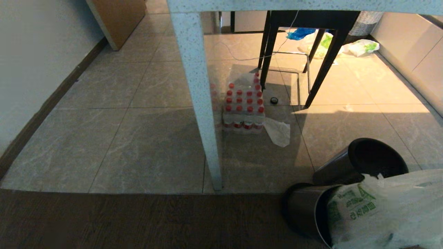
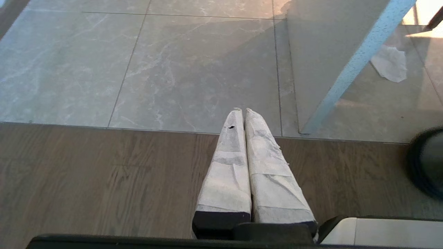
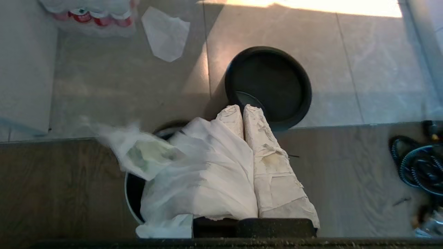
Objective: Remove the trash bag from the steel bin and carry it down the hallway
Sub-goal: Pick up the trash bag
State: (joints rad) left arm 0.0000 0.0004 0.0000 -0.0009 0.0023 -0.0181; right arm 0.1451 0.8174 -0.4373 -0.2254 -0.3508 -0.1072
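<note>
Your right hand (image 3: 242,110): clenched on the trash bag (image 3: 193,173), which hangs half out of the steel bin (image 1: 304,211) on the wood floor (image 1: 138,221). Your left hand (image 2: 242,112): pressed shut, empty, parked over the wood floor's edge. Just beyond the bag you have a second bin (image 1: 360,162) on the tiles (image 1: 138,145). Nearby: a counter leg (image 1: 204,121), a pack of red-capped bottles (image 1: 244,107), a clear plastic scrap (image 1: 278,132). Farther off: black chair legs (image 1: 322,65), other bags (image 1: 363,47).
</note>
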